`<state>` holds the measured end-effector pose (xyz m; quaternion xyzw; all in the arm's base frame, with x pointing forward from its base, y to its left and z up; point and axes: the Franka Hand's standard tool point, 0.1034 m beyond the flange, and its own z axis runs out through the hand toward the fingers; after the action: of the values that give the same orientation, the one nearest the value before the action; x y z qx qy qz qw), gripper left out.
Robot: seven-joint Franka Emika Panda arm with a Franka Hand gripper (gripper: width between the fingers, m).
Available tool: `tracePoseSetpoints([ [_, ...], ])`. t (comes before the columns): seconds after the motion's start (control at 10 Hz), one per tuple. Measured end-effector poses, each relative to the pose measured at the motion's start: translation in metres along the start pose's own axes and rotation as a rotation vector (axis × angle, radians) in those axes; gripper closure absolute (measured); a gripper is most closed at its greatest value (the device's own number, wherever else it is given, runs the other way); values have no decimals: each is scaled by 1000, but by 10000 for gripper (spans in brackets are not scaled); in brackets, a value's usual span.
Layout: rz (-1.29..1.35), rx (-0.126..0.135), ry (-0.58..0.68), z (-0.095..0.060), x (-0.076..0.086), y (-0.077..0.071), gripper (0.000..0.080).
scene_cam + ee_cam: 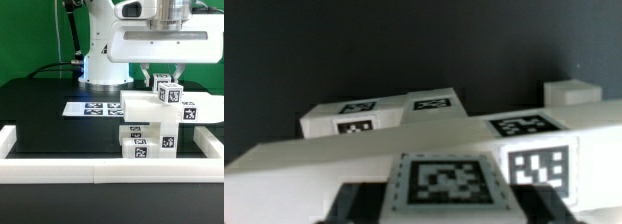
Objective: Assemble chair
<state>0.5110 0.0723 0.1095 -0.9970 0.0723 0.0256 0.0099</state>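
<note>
One gripper (166,76) down over the chair (152,125), fingers pinched narrow on a tagged white block (168,95) at the top of the stack — clamped there, most likely, to screw the part home into the chair below. Half-built and standing on the black table (40,115), close against the white border rail (100,173), marker board (95,108) lying just behind. Up close on the wrist view — tagged block (452,180) filling the space between the fingers.
</note>
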Motion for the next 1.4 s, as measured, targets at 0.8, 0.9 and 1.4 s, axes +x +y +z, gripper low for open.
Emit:
tracePoseSetpoints([
  [0.8, 402, 2, -1, 0, -1, -2, 419],
  [0.9, 389, 0, 0, 0, -1, -3, 281],
  [1.4, -27, 0, 13, -1, -2, -13, 152],
])
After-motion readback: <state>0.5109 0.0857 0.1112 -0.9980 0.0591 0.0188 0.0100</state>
